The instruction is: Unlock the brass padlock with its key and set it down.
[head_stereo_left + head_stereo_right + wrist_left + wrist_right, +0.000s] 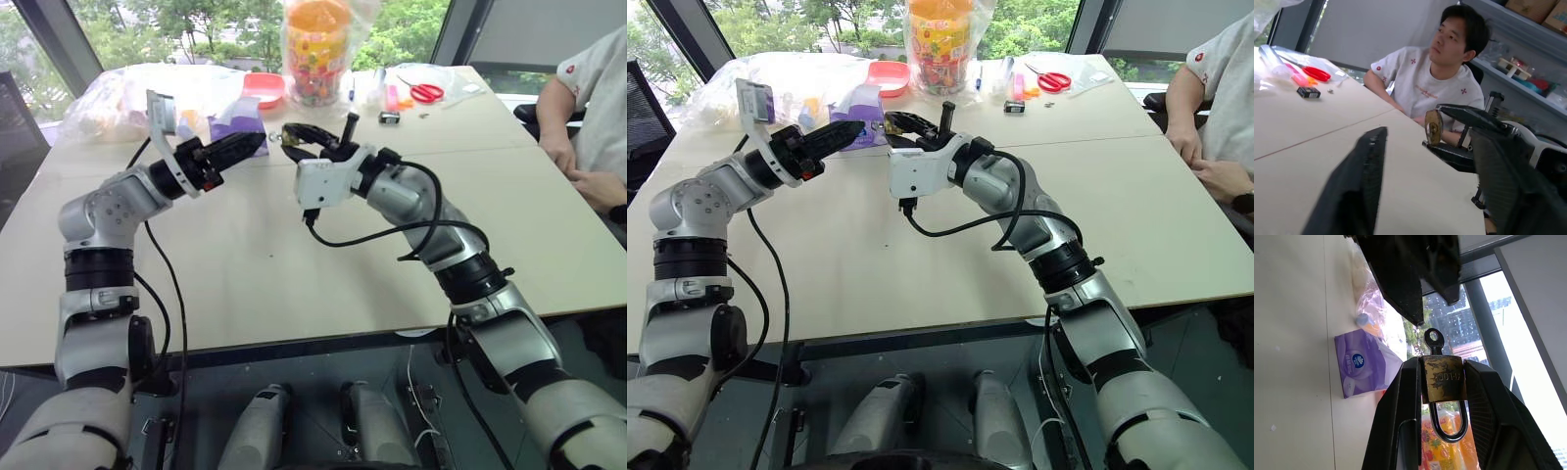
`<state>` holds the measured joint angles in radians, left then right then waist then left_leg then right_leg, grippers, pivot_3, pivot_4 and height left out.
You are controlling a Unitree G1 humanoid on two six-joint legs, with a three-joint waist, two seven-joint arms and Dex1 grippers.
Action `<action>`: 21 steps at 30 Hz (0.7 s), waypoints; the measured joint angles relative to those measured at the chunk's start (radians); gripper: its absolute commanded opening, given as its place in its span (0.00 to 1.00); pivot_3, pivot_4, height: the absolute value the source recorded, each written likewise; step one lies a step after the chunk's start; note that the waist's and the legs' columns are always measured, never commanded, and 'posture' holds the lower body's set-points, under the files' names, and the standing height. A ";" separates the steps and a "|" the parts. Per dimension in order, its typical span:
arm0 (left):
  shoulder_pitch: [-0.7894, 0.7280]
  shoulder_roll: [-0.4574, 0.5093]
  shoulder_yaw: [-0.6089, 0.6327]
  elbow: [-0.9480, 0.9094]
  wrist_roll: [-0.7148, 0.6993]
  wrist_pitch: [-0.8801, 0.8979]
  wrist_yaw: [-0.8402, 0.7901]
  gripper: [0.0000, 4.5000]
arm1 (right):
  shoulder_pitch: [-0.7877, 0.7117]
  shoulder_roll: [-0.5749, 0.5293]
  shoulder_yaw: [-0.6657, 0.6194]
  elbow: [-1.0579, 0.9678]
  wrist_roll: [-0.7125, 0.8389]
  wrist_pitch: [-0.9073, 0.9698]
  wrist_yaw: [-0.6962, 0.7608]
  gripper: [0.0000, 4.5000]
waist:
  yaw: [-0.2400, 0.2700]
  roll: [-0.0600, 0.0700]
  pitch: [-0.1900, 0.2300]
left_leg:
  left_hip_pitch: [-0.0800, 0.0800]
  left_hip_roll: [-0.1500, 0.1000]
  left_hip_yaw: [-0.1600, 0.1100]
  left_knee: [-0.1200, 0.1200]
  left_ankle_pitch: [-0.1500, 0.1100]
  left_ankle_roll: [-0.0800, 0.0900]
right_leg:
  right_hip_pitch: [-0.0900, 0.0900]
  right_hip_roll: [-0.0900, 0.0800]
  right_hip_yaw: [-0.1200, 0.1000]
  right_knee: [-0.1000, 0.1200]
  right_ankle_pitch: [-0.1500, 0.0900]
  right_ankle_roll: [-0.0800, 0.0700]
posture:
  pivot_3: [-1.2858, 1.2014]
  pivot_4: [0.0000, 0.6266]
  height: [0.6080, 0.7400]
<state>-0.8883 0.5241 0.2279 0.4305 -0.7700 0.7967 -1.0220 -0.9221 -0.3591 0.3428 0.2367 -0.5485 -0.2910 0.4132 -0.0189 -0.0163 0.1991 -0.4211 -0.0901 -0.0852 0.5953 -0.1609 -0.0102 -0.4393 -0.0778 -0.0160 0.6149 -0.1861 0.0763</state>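
Above the table, brass padlock clamped between right end effector fingers, left end effector just beside, narrowly parted

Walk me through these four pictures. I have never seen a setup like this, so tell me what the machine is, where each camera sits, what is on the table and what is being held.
This is a humanoid robot with two arms, each ending in a gripper of two black fingers. Two pictures come from cameras in its head, looking down over the arms. The other two come from a camera on each wrist, looking along that gripper's fingers.

The right gripper is shut on the brass padlock, with the key sticking out of its body. The left gripper is raised next to it, fingers apart and holding nothing.

On the far side of the table lie a purple tissue pack, red scissors, a pink bowl and a bag of colourful snacks. A person sits at the table's right side.
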 measured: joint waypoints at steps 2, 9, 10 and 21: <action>-0.017 -0.006 -0.011 0.004 0.011 -0.002 -0.008 0.05 | 0.000 -0.001 0.000 0.000 0.000 0.001 -0.001 0.15 | 0.000 0.000 0.000 | 0.000 0.000 0.000 0.000 0.000 0.000 | 0.000 0.000 0.000 0.000 0.000 0.000 | 0.52 0.24 1.00; -0.038 -0.020 -0.017 0.022 0.029 -0.019 -0.029 0.02 | 0.001 -0.005 -0.001 -0.027 0.000 0.007 -0.001 0.15 | 0.000 0.000 0.000 | 0.000 0.000 0.000 0.000 0.000 0.000 | 0.000 0.000 0.000 0.000 0.000 0.000 | 0.52 0.24 1.00; -0.038 -0.020 -0.018 0.022 0.032 -0.019 -0.035 0.02 | 0.001 -0.005 -0.001 -0.029 0.000 0.010 -0.001 0.15 | 0.000 0.000 0.000 | 0.000 0.000 0.000 0.000 0.000 0.000 | 0.000 0.000 0.000 0.000 0.000 0.000 | 0.52 0.24 1.00; -0.039 -0.020 -0.067 0.022 0.121 -0.098 -0.082 0.02 | 0.001 -0.005 0.000 -0.031 0.000 0.019 -0.001 0.15 | 0.001 0.000 0.000 | 0.000 0.000 0.000 0.000 0.000 0.000 | 0.000 0.000 0.000 0.000 0.000 0.000 | 0.52 0.24 1.00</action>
<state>-0.9271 0.5037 0.1607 0.4526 -0.6493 0.6986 -1.1035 -0.9209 -0.3637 0.3425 0.2060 -0.5487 -0.2716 0.4119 -0.0179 -0.0163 0.1990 -0.4212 -0.0901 -0.0850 0.5953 -0.1609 -0.0101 -0.4393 -0.0779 -0.0157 0.6149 -0.1863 0.0760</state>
